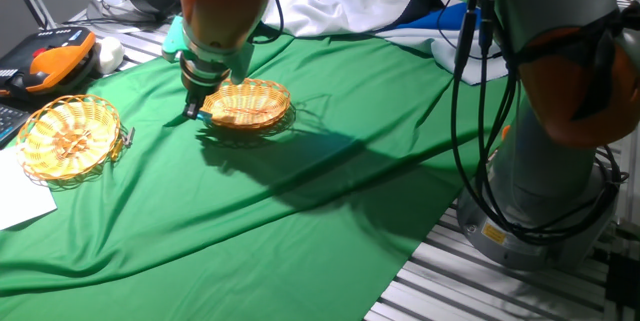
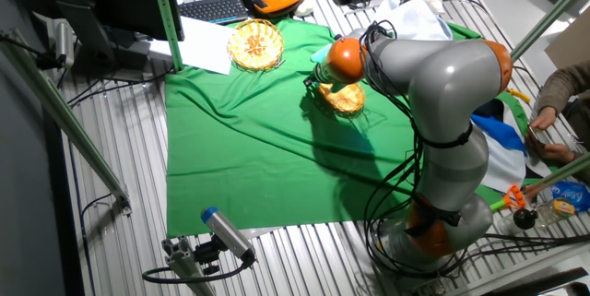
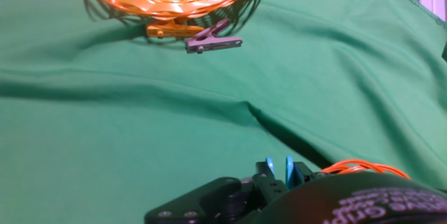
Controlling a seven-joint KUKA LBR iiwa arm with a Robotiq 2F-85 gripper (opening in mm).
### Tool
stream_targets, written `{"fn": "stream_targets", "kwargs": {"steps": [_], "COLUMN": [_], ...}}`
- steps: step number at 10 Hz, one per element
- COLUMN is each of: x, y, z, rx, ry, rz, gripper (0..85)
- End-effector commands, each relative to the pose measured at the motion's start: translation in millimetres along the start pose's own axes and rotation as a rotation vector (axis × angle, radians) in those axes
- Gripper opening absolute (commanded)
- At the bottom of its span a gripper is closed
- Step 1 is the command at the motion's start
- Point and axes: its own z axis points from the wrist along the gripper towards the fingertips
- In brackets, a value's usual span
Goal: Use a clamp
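Between claw (image 3: 279, 175) fingers: teal clamp (image 3: 289, 170).

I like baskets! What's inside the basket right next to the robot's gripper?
Nothing shows inside the near basket: just woven wicker. The gripper holds the teal clamp beside its rim. The arm covers part of the basket's bowl, so that bit stays unseen.

I see slatted metal table (image 2: 120, 231), green cloth (image 1: 300, 211) spread over it, wrinkled. On cloth: two wicker baskets, one (image 1: 68, 136) near left edge, other (image 1: 248, 104) mid-cloth. In hand view, grey clip (image 3: 213, 41) and orange clip (image 3: 166, 28) lie on cloth at basket rim. White paper (image 1: 20, 196) beside cloth.
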Motion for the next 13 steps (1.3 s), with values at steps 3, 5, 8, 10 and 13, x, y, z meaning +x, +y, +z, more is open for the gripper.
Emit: {"fn": "stream_targets", "kwargs": {"steps": [3, 5, 8, 10, 13], "x": [1.3, 0.7, 1.1, 3.0, 3.4], "y": [-1.8, -1.7, -1.5, -0.3, -0.2], "z": [-0.5, -2.3, -1.7, 1.4, 1.6], "rx": [0.005, 0.005, 0.006, -0.002, -0.004], "ry": [0.003, 0.020, 0.018, 0.009, 0.008], "rz": [-0.003, 0.005, 0.018, 0.023, 0.026], "gripper": [0.0, 0.0, 0.0, 0.0, 0.0]}}
